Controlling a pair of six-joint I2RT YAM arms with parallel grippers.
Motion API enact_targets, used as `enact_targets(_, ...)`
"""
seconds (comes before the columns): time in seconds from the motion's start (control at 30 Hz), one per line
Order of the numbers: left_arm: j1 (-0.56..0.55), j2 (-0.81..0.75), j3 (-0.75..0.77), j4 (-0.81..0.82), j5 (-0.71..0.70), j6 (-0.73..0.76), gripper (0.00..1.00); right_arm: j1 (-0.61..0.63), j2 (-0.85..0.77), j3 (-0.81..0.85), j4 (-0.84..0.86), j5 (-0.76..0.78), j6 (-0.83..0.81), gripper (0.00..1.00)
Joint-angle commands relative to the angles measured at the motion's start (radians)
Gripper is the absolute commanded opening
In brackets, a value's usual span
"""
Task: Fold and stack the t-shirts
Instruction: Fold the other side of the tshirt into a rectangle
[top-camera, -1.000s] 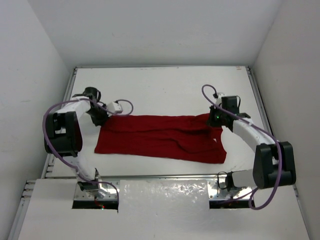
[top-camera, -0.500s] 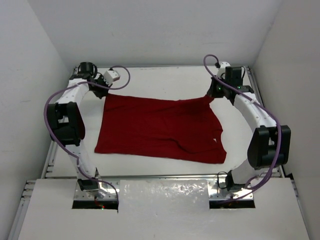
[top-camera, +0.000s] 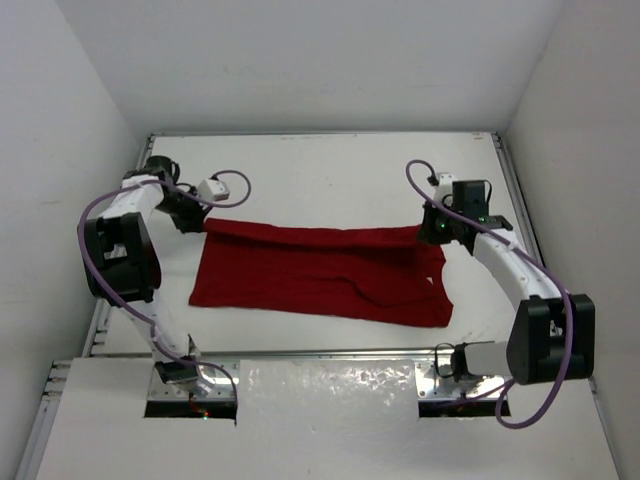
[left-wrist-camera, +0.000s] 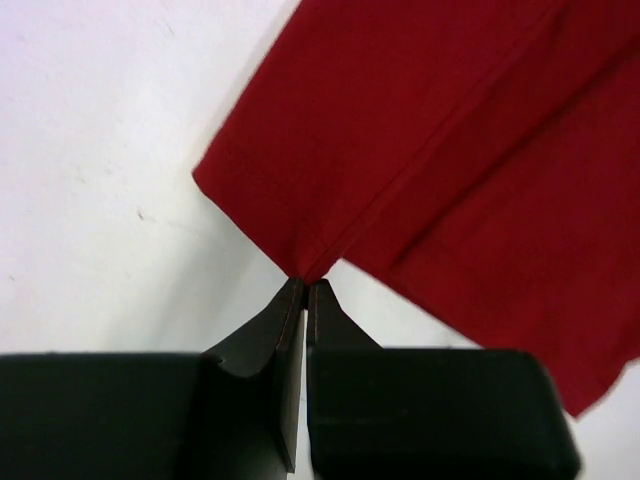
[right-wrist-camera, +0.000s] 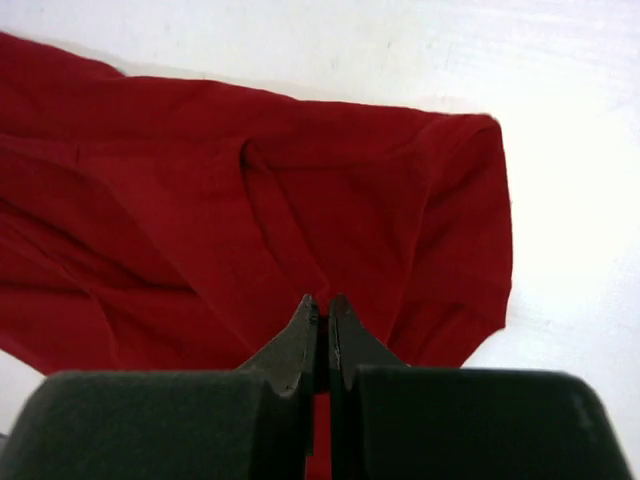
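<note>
T-shirt (top-camera: 320, 275), dark red, lies as a wide band across the middle of the white worktop (top-camera: 330, 165), with layers overlapping along its far edge. The left claw (left-wrist-camera: 305, 290) is closed tight, pinching the far-left corner. The right claw (right-wrist-camera: 322, 305) is closed tight on cloth at the far-right corner. Worktop shows on every side of the cloth, widest beyond the far edge. Plain white walls (top-camera: 300, 60) enclose it.

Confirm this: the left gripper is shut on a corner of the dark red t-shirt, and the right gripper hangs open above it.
Wrong on the right gripper: the right wrist view shows its jaws shut on the dark red t-shirt, with cloth between them. The left gripper is indeed shut on a corner.
</note>
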Motion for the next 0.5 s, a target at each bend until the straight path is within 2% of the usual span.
enact_targets(0.0,0.025,-0.056,-0.001,-0.148,0.064,0.18,0.0,-0.002,-0.062,-0.054,0.035,-0.016,-0.011,0.0)
enact_targets(0.1,0.018,-0.068,-0.05,-0.179,0.049,0.249,0.0,-0.002,-0.078,-0.108,0.052,-0.029,0.005,0.0)
enact_targets(0.4,-0.017,-0.059,-0.133,-0.149,-0.014,0.263,0.0,-0.001,-0.087,-0.2,0.08,-0.066,0.022,0.0)
enact_targets(0.47,-0.028,-0.059,-0.153,-0.137,-0.051,0.263,0.21,-0.001,-0.078,-0.217,0.087,-0.072,0.031,0.0)
